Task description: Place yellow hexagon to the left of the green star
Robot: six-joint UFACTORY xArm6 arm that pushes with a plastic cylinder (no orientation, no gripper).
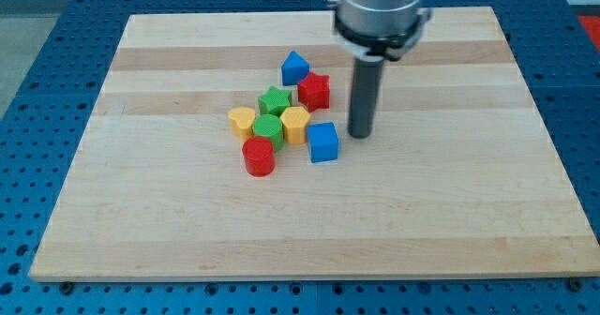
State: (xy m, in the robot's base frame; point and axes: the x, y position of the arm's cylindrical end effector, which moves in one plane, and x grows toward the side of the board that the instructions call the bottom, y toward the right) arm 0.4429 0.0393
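Observation:
The yellow hexagon [295, 124] sits on the wooden board [169, 212], just below and to the right of the green star [275, 100], touching it. My tip [361, 133] rests on the board to the right of the cluster, a short gap right of the blue cube [323, 142] and the yellow hexagon. A green cylinder [267, 128] lies directly left of the hexagon, below the star.
A yellow heart-shaped block [242, 122] lies left of the green cylinder. A red cylinder [259, 156] is at the cluster's bottom. A red star [315, 91] and a blue triangular block [295, 67] lie at the top right of the green star.

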